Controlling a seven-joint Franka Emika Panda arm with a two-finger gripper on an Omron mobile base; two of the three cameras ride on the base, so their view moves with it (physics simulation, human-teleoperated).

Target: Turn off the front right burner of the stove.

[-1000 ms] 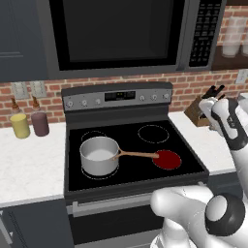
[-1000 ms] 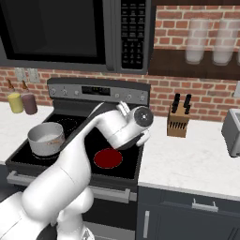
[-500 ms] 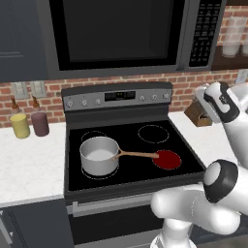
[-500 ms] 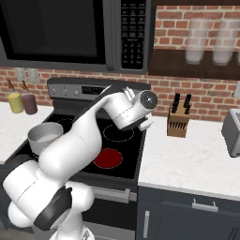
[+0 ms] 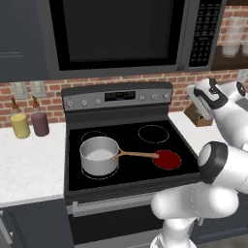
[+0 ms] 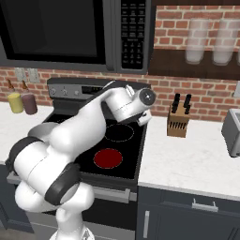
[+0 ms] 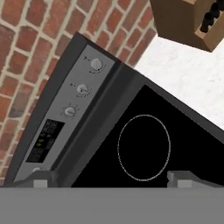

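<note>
The stove (image 5: 126, 174) is a black glass-top range with a steel back panel (image 5: 118, 96). Its front right burner (image 5: 166, 159) (image 6: 108, 158) glows solid red. My gripper (image 5: 197, 97) (image 6: 144, 119) hovers above the stove's right rear corner, apart from everything, with its jaws open and nothing between them. The hand view looks down past the two fingertips (image 7: 43, 180) at the unlit rear right ring (image 7: 143, 147) and three small knobs (image 7: 82, 89) on the panel beside the display (image 7: 46, 140).
A steel saucepan (image 5: 99, 156) with a wooden handle sits on the front left zone, its handle reaching toward the red burner. A knife block (image 6: 178, 122) (image 7: 197, 17) stands on the right counter. Two bottles (image 5: 30, 123) stand at the left. The microwave (image 5: 121, 34) hangs overhead.
The arm has swung upward and the hand has shifted toward the stove's back panel, above the rear right zone. The gripper stays open; the saucepan and burner are unchanged.
</note>
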